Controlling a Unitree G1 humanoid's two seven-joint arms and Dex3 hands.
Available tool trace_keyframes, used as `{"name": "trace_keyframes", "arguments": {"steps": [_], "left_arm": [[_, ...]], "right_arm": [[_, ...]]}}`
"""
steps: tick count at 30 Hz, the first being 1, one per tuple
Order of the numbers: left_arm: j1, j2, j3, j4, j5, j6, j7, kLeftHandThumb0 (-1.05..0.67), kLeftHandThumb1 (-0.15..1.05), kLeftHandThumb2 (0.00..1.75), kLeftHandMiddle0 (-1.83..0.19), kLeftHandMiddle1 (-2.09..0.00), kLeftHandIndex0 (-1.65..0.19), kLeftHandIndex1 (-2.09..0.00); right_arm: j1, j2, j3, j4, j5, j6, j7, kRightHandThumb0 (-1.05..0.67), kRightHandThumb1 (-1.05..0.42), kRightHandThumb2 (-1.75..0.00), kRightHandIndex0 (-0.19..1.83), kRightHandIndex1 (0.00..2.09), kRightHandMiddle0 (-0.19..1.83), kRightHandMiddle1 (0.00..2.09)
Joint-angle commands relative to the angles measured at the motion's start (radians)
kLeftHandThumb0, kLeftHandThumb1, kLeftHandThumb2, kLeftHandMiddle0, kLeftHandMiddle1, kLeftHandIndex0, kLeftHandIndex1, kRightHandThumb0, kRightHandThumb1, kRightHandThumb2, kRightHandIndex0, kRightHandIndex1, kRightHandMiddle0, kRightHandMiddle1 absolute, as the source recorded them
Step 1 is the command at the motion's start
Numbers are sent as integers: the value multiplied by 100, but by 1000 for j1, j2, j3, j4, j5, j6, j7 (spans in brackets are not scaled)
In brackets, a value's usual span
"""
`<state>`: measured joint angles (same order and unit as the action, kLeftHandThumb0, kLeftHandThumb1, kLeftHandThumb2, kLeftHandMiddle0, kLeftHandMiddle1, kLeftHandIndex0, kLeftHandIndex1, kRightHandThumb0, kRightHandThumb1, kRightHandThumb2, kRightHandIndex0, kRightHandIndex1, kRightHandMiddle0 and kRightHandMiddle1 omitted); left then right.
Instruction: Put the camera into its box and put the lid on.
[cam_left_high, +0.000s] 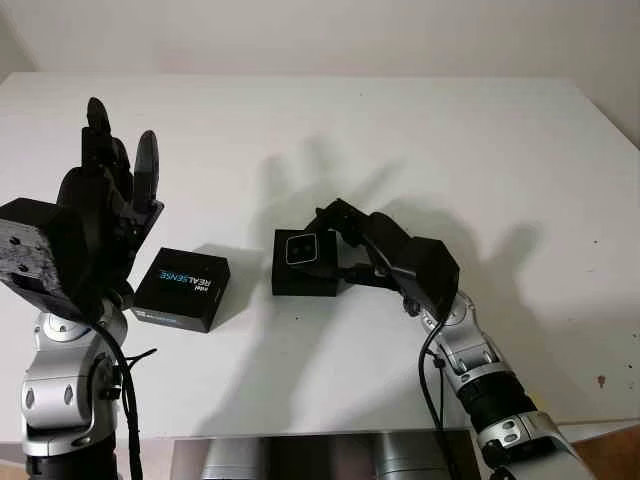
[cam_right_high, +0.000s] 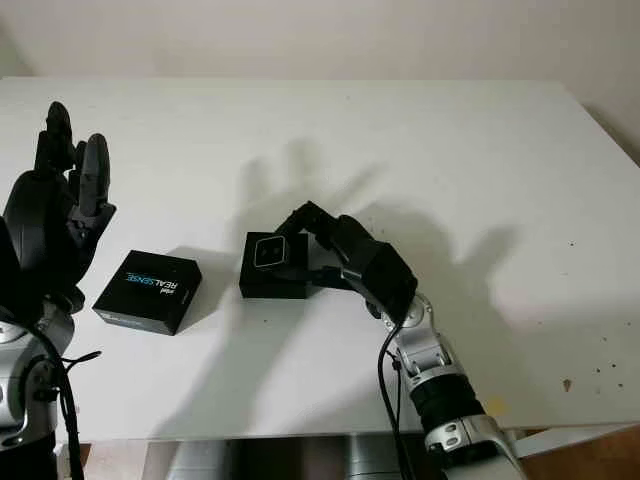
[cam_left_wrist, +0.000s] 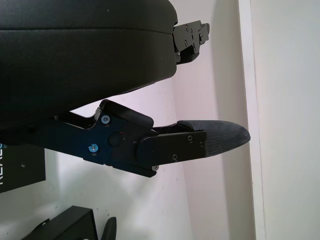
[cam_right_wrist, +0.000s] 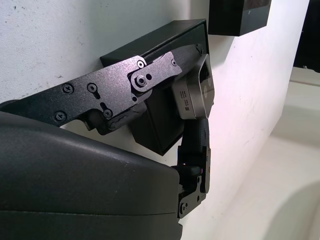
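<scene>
A small silver camera (cam_left_high: 300, 249) sits at the open black box (cam_left_high: 305, 275) in the middle of the white table; I cannot tell whether it is fully down inside. My right hand (cam_left_high: 328, 240) reaches in from the right and is shut on the camera. The right wrist view shows the camera (cam_right_wrist: 194, 90) pinched between the fingers (cam_right_wrist: 196, 150) right at the box (cam_right_wrist: 155, 127). The black lid (cam_left_high: 183, 288), printed REALSENSE, lies flat to the left of the box. My left hand (cam_left_high: 110, 175) is open and raised above the table, left of the lid.
The table's front edge (cam_left_high: 300, 432) runs close below the box and lid. The far and right parts of the white table (cam_left_high: 450, 140) are bare. The lid's corner (cam_right_wrist: 240, 12) lies just beyond the box in the right wrist view.
</scene>
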<state>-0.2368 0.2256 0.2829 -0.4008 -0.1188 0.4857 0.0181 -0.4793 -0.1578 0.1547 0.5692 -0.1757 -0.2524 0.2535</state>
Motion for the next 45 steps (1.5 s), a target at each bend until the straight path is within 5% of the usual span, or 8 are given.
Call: {"name": "trace_keyframes", "arguments": {"steps": [1, 5, 8, 13, 22, 30, 45], "left_arm": [[5, 5, 1, -21, 1, 4, 1, -72, 105, 51, 19, 0, 19, 0], [6, 6, 2, -21, -1, 3, -2, -72, 105, 50, 19, 0, 19, 0], [8, 7, 2, -24, 0, 8, -2, -72, 105, 51, 19, 0, 19, 0], [10, 7, 2, -21, 2, 2, -1, -72, 105, 51, 19, 0, 19, 0], [7, 7, 4, -27, -2, 15, 2, -72, 105, 50, 19, 0, 19, 0], [8, 16, 6, -35, 0, 27, -2, -71, 105, 52, 19, 0, 19, 0], [2, 15, 4, -20, 1, 14, -9, -72, 105, 51, 19, 0, 19, 0]], "right_arm": [[5, -7, 17, 11, -21, -14, -7, -46, -95, -6, 22, 5, 28, 161], [12, -24, 50, -7, -81, -26, -30, -47, -96, -6, 20, 5, 23, 149], [18, -43, 74, -26, -130, -44, -49, -55, -93, -5, 9, 4, 14, 81], [27, -68, 96, -58, -172, -70, -69, -60, -91, -5, -4, 2, 11, 37], [32, -137, 112, -115, -219, -166, -75, -66, -92, -5, -18, 1, -2, 17], [54, -218, 74, -288, -194, -127, -1, -67, -89, -5, -19, 0, -19, 1], [36, -246, 18, -386, -216, -166, -53, -74, -100, -10, -19, 0, -19, 0]]}}
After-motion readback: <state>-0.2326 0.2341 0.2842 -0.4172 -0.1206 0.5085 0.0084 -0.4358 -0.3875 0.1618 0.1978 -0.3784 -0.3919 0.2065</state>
